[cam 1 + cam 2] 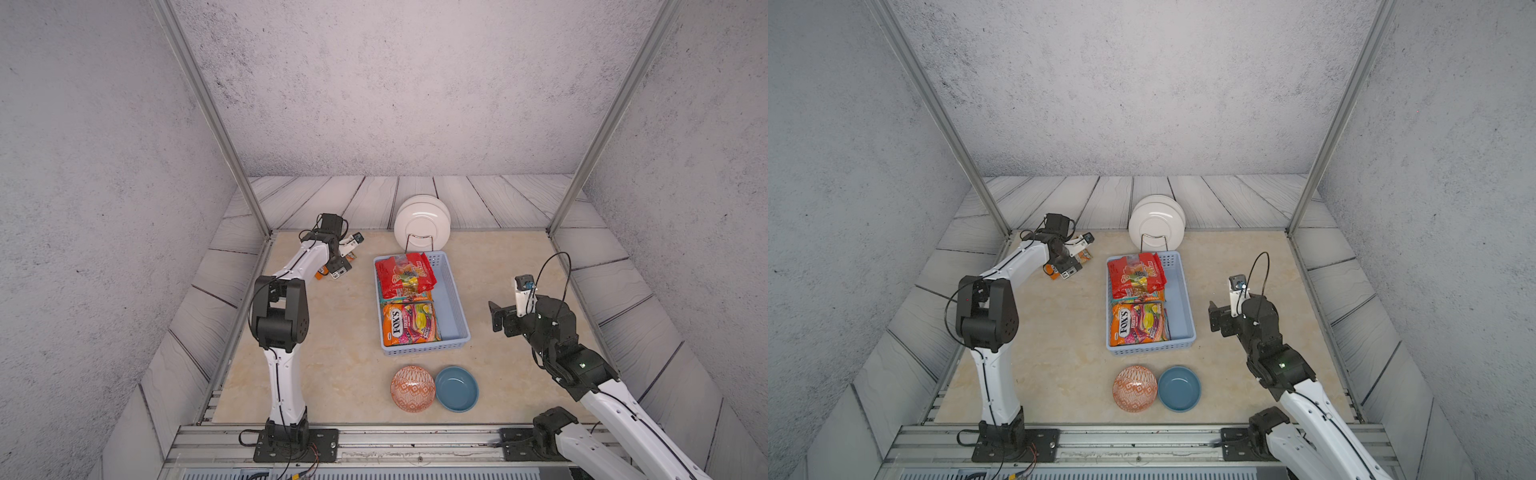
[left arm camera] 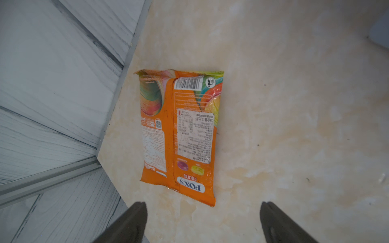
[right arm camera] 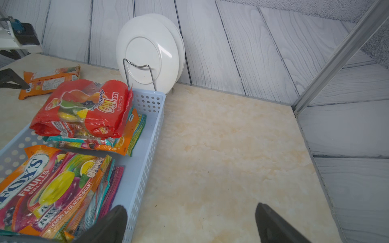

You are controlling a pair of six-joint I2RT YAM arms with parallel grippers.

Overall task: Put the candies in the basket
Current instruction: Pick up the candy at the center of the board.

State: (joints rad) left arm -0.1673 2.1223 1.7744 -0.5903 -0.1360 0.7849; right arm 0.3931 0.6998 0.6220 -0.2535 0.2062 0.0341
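Your left gripper (image 2: 203, 204) is hovering, jaws apart, over the orange bag (image 2: 179, 130) lying outside the basket (image 1: 451, 299); your right gripper (image 3: 190, 206) is gaping empty near it.

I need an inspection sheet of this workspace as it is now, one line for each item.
Surface: beige marbled tabletop, few dark specks.
Job's things: light blue basket holds stacked candy bags, red bag and FOX'S bag on top; orange bag lies outside, back side up.
Clutter: white plates upright behind basket; patterned bowl and blue bowl in front.
Tools: left tool open, close to the orange bag, holding nothing; right tool open, empty, beside the basket.
Cables: black cable loop above the right wrist; loose wires at the left arm's base.
Surroundings: grey plank panels, aluminium frame posts.
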